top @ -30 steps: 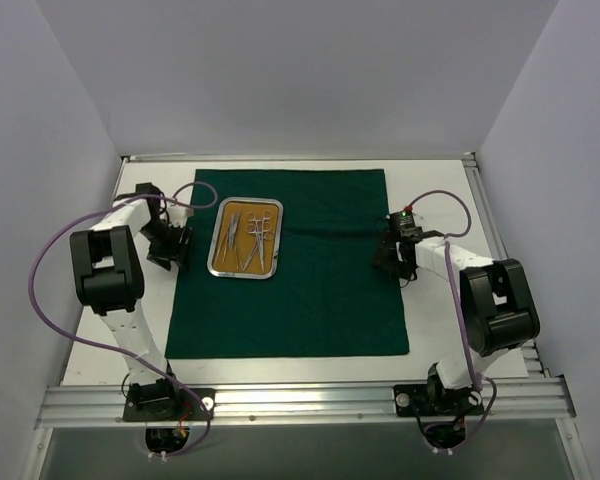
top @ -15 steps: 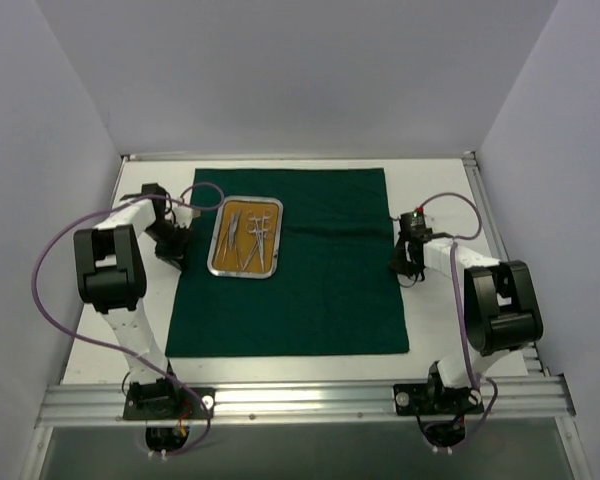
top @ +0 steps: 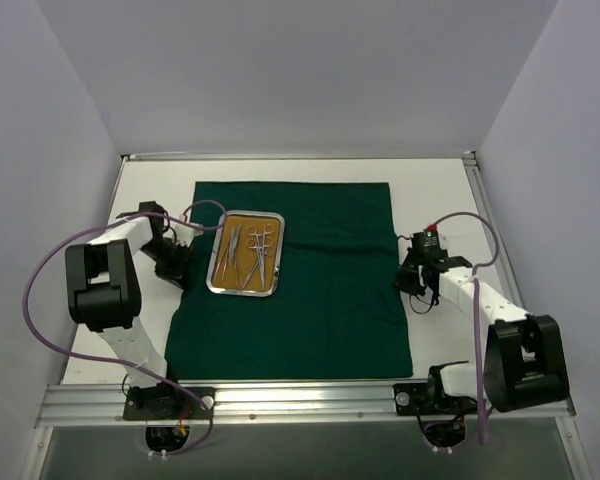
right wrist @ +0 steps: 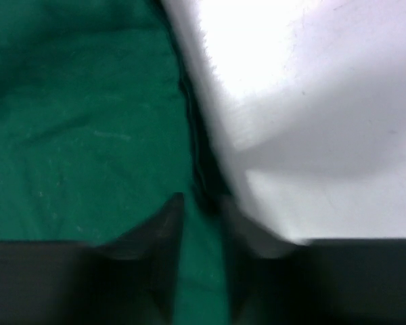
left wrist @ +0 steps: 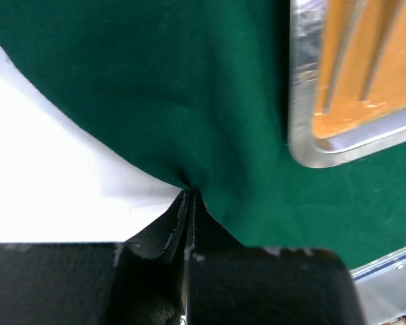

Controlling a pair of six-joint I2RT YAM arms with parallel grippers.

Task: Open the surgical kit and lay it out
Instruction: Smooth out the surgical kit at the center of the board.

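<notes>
The left tool [left wrist: 189, 198] pinches the cloth wrap [left wrist: 155, 88] at its left edge; the right tool [right wrist: 201, 203], nearly closed, straddles the right edge (grip unclear). Spreading step: next, release the left edge.

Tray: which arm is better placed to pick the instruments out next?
Left, probably. The left gripper is shut on the left edge of the cloth, right beside the tray. The right gripper sits at the opposite edge, with most of the cloth between it and the tray.
</notes>
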